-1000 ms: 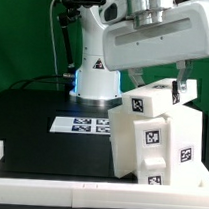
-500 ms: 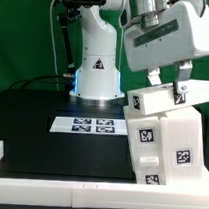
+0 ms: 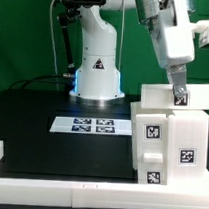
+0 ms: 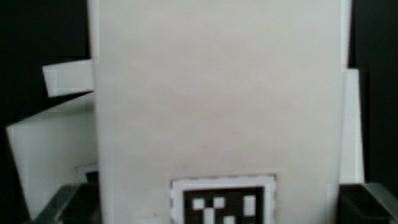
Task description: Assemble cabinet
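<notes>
The cabinet (image 3: pixel 170 142) is a large white box with several black-and-white tags, standing upright at the exterior view's right on the black table. My gripper (image 3: pixel 179 95) comes down from above and is shut on the cabinet's top part, one dark finger showing on its near face. In the wrist view the cabinet's white panel (image 4: pixel 214 100) fills the space between my dark fingers (image 4: pixel 68 203), with one tag just by the gripper (image 4: pixel 217 206).
The marker board (image 3: pixel 89 124) lies flat on the black table in front of the arm's white base (image 3: pixel 94 72). A white L-shaped rail (image 3: pixel 48 179) runs along the table's front and left edge. A green wall stands behind.
The cabinet, held in my gripper, has turned from a skewed pose to square with the view and shifted right. The wrist has turned with it.
</notes>
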Motion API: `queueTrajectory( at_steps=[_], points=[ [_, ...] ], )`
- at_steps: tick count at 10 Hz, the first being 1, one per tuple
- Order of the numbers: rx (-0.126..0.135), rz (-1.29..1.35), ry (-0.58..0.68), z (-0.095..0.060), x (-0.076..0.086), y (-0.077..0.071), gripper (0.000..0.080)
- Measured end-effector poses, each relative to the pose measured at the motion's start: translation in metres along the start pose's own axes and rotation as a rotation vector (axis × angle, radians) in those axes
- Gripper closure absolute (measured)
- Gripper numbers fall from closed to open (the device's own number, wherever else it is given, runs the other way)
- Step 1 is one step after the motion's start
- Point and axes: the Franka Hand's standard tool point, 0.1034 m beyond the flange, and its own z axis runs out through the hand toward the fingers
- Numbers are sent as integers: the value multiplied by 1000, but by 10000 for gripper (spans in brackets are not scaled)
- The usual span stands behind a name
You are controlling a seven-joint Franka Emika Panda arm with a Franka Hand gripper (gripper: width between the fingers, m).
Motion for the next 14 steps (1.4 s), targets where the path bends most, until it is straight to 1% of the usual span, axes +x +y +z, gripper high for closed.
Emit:
queueTrajectory(
  at_steps=[3, 4, 5, 6, 8, 9, 12, 13, 14],
  points=[
    [-26, 125, -44, -2, 10, -2, 242],
    [-22, 162, -61, -2, 14, -4, 242],
    [-23, 196, -62, -2, 13, -3, 242],
    [-23, 177, -62, -2, 12, -3, 242],
    [-17, 169, -68, -6, 7, -4, 45],
    [-12, 164, -72, -9, 3, -5, 14],
    [15, 149, -87, -25, -7, -11, 2],
    [21, 148, -87, -26, -7, -13, 2],
    [19, 143, -86, -25, -6, -12, 2]
  ],
)
